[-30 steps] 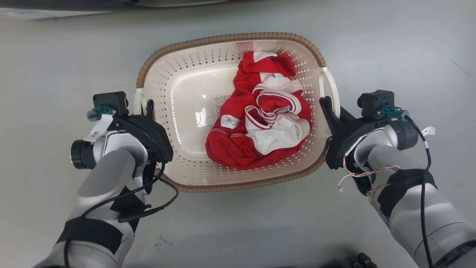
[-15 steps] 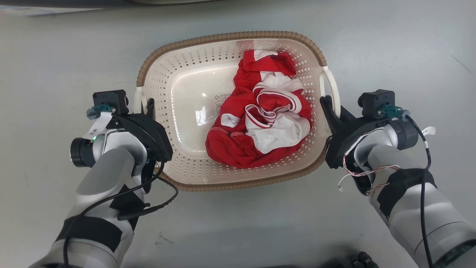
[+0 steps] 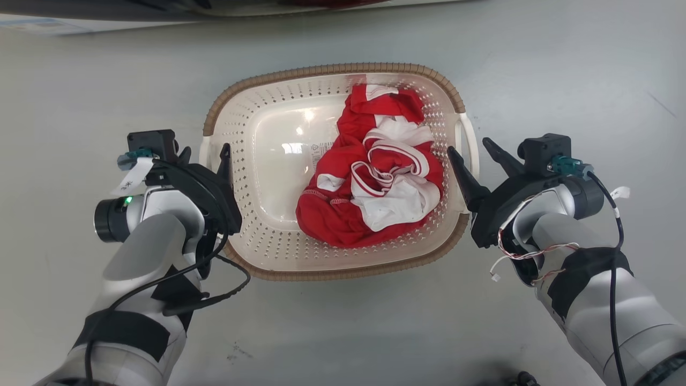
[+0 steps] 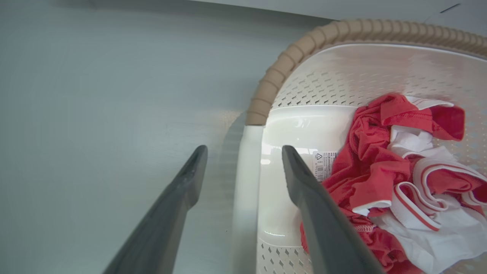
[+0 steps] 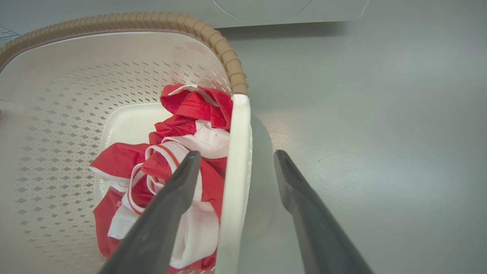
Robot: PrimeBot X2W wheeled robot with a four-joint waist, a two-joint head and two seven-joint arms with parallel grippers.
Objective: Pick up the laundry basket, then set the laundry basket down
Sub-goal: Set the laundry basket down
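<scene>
Bright, even, diffuse light falls from above. White glare spots sit on the glossy bottom of the laundry basket (image 3: 252,102), near the centre of the head view. Faint, soft shadows lie on the grey floor (image 3: 343,332) along the lower edge. In both wrist views the fingers (image 4: 163,228) swell and soften toward the bottom edge, stretched by the wide angle.

The sticker (image 4: 324,164) on the laundry basket (image 4: 266,91) floor bears a recycling triangle and a barcode; its small print is unreadable.
</scene>
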